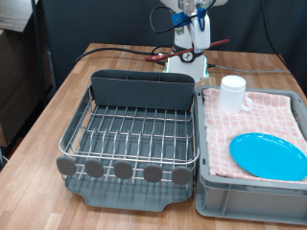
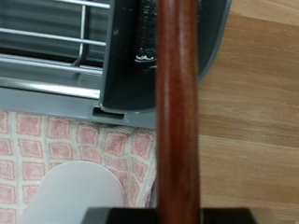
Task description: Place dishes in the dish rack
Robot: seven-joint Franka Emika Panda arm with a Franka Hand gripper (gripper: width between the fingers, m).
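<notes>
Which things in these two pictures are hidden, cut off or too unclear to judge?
- Gripper, exterior view: small and far behind the caddy; its fingers cannot be made out.
- Wooden spoon, wrist view: both ends leave the picture, so bowl and grip are unseen.
- Mug, wrist view: blurred and cut by the lower edge.
- Plate, exterior view: its right rim is cut by the picture's edge.

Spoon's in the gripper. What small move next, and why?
Probably bring the gripper toward the caddy until the wooden spoon is over its opening. The exterior view shows the spoon held above and beyond the caddy, and the wrist view shows it only crossing the caddy's rim.
</notes>
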